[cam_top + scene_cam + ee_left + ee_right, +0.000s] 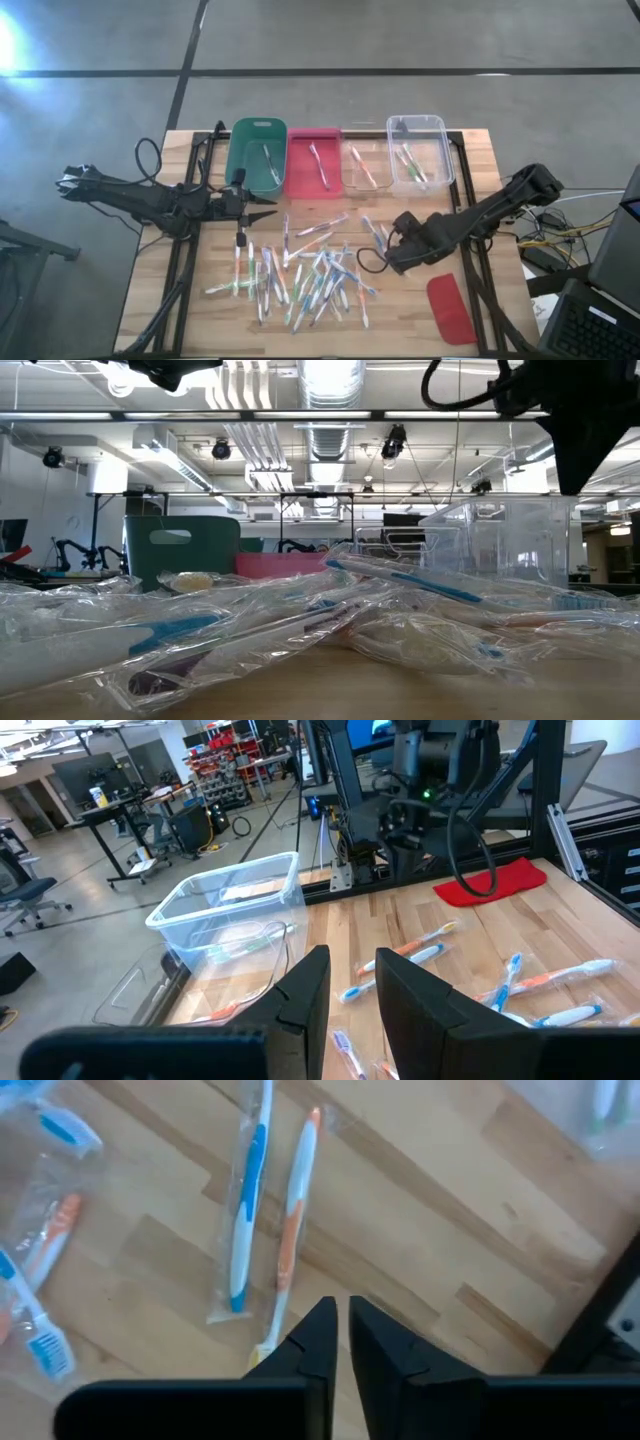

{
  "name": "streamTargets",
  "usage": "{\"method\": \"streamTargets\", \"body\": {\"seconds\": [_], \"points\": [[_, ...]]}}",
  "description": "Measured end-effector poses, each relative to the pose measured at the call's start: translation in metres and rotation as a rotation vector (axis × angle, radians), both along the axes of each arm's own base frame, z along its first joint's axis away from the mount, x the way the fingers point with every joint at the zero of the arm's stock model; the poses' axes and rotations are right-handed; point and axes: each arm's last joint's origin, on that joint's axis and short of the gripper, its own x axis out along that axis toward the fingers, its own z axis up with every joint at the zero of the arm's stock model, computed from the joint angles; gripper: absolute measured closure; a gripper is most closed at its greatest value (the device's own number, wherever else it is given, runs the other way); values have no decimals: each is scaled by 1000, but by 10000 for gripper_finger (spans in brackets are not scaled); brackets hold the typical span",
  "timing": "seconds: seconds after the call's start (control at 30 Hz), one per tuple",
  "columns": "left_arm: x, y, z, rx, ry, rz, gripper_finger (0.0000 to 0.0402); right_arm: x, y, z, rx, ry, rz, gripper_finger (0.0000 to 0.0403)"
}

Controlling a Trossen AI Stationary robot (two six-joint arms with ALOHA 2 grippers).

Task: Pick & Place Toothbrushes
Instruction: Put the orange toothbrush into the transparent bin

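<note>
Several wrapped toothbrushes [300,275] lie scattered flat on the table's middle, and they fill the foreground of the low view [300,620]. My left gripper [262,212] hovers above the pile's far left part, pointing toward the table's right. Its fingers [352,985] are slightly open with nothing between them. My right gripper [392,262] hangs over the pile's right edge, its fingers [343,1320] shut and empty. Just beyond them lie a blue-accent toothbrush [245,1200] and an orange-accent toothbrush [290,1230]. Both grippers are raised off the table.
Along the far edge stand a green bin [258,155], a red bin [313,160] and two clear bins [365,165] [420,150], each holding one or more toothbrushes. A red cloth [452,308] lies near the right near corner. Black frame rails run along both table sides.
</note>
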Motion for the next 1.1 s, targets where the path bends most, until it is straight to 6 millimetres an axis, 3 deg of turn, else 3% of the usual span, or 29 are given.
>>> {"method": "streamTargets", "body": {"seconds": [0.57,1.1], "points": [[0,0,0,0,0,1,312,9,-22,-44,61,-48,3,261],[0,0,0,0,0,0,312,13,-37,-67,62,-117,12,245]]}}
